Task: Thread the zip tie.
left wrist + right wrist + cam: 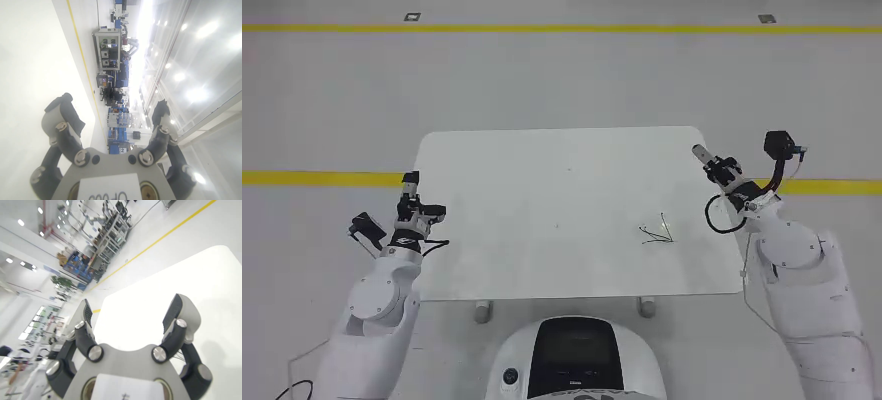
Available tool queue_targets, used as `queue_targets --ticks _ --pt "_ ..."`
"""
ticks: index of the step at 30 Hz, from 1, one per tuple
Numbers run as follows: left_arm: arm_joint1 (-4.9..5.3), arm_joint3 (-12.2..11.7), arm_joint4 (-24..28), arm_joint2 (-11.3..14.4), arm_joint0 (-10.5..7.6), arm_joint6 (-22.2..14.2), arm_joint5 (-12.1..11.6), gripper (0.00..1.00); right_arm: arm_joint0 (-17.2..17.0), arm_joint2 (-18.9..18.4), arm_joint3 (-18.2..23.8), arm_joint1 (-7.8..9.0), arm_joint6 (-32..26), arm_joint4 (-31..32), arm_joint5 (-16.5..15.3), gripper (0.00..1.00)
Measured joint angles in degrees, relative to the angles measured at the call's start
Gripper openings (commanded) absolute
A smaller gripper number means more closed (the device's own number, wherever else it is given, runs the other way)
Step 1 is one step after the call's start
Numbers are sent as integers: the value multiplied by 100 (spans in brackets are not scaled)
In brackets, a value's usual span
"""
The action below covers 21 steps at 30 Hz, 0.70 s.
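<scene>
Top view: the zip ties (657,233), a small loose tangle of thin dark strands, lie flat on the white table (542,200), in its right half and nearer the robot's edge than the far one; the count can't be told. Both grippers are apart from them. The left gripper (409,183) sits at the table's left edge, approx. midway along it, well apart from the ties. The right gripper (700,153) sits at the right edge toward the far corner, nearer the ties but clear of them. From above, the finger gaps are too small to judge; the wrist views give them. Left wrist view: left gripper (113,103) spread wide and empty, 2 dark fingers (70,111), the table edge beside 1 of them, a yellow floor line (83,56) running past. Right wrist view: right gripper (131,308) also spread wide and empty, 2 ribbed pads (171,311) bare, the table top (151,285) stretching out beyond them to a rounded corner.
</scene>
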<state>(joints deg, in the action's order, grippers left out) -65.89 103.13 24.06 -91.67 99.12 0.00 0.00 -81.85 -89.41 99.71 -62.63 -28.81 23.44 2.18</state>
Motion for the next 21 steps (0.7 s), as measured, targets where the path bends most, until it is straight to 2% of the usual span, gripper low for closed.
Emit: queue_targets --ticks 4,7,18,19,21 --pt "0 0 0 0 0 0 0 100 315 332 -234 30 -581 739 -86 100" --pt "0 0 0 0 0 0 0 100 317 434 -313 28 -727 810 -123 100" --pt "0 0 0 0 0 0 0 100 304 432 -313 31 -653 810 -98 100" --pt "0 0 0 0 0 0 0 100 321 448 -249 59 -743 905 -194 100" --pt "0 0 0 0 0 0 0 100 383 378 -215 109 -1026 1222 -611 100"
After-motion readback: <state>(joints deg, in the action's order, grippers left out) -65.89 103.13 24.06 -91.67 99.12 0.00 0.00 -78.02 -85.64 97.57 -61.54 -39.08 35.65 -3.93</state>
